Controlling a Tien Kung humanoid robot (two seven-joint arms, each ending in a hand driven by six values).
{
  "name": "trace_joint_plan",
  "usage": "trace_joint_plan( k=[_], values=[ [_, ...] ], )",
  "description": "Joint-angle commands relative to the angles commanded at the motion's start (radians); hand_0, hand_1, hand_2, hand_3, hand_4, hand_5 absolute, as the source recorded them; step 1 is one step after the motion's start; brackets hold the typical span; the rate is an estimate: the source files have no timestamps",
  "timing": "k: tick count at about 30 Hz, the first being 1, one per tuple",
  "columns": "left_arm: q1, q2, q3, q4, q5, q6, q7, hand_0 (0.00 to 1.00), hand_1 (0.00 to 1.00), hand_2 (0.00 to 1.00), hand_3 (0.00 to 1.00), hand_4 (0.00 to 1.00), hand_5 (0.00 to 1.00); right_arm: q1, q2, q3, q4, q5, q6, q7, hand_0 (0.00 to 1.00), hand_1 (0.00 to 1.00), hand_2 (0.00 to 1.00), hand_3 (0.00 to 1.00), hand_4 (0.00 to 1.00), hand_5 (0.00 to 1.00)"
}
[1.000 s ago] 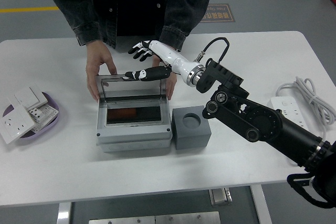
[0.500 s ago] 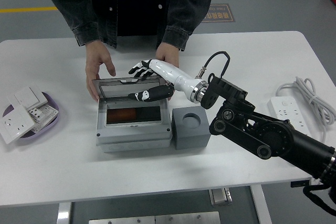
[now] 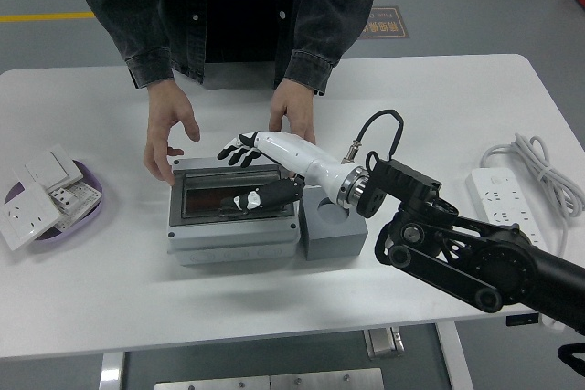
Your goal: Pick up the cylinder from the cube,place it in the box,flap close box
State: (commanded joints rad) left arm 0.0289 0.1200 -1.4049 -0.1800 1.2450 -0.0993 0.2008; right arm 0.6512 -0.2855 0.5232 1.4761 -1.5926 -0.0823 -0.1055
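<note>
Right hand presses the box flap down over the cylinder

The right hand (image 3: 259,169) is turned on its side, fingers spread and gripping nothing, thumb on the grey box's (image 3: 233,212) transparent flap (image 3: 230,195), its forearm slanting over the grey cube (image 3: 333,226). Beneath, the dark reddish cylinder (image 3: 212,200) lies left-to-right. A person's hands (image 3: 168,130) flank the box's far side on the desk (image 3: 101,289).

Right hand (image 3: 259,171), fingers spread, is turned on its side over the tinted flap (image 3: 233,195) of the grey box (image 3: 233,226), thumb on the pane. A reddish object, indistinct, shows beneath the flap. Grey cube (image 3: 333,226) touches the box's right side. A person's two hands (image 3: 170,134) rest behind the box.
</note>
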Motion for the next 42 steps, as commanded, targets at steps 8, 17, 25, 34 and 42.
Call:
trace_joint_plan(
  k=[8,17,25,34,42],
  values=[
    [-0.001,0.0,0.011,0.0,-0.012,0.0,-0.006,0.638,0.671,0.658,0.701,0.754,0.32,-0.028,-0.018,-0.026,0.002,-0.002,0.024,-0.012,0.698,0.639,0.685,0.717,0.829,0.451],
    [0.006,0.001,-0.003,0.0,-0.006,0.001,-0.001,0.637,0.671,0.658,0.701,0.753,0.32,-0.145,-0.054,0.168,0.084,-0.033,0.006,0.019,0.696,0.639,0.686,0.714,0.806,0.452],
    [0.029,0.0,-0.017,0.0,-0.007,0.003,0.007,0.637,0.671,0.658,0.701,0.753,0.32,-0.319,-0.007,0.462,0.097,0.055,-0.01,0.103,0.691,0.635,0.685,0.708,0.793,0.45],
    [0.049,-0.004,-0.031,0.0,-0.009,0.006,0.012,0.637,0.671,0.658,0.701,0.753,0.32,-0.494,0.019,0.748,0.078,0.166,0.02,0.163,0.646,0.625,0.68,0.699,0.796,0.432],
    [0.043,-0.012,-0.025,0.0,-0.016,0.005,0.012,0.637,0.67,0.658,0.701,0.753,0.32,-0.591,0.036,0.939,0.098,0.236,0.041,0.218,0.656,0.646,0.689,0.705,0.778,0.427]
  ],
)
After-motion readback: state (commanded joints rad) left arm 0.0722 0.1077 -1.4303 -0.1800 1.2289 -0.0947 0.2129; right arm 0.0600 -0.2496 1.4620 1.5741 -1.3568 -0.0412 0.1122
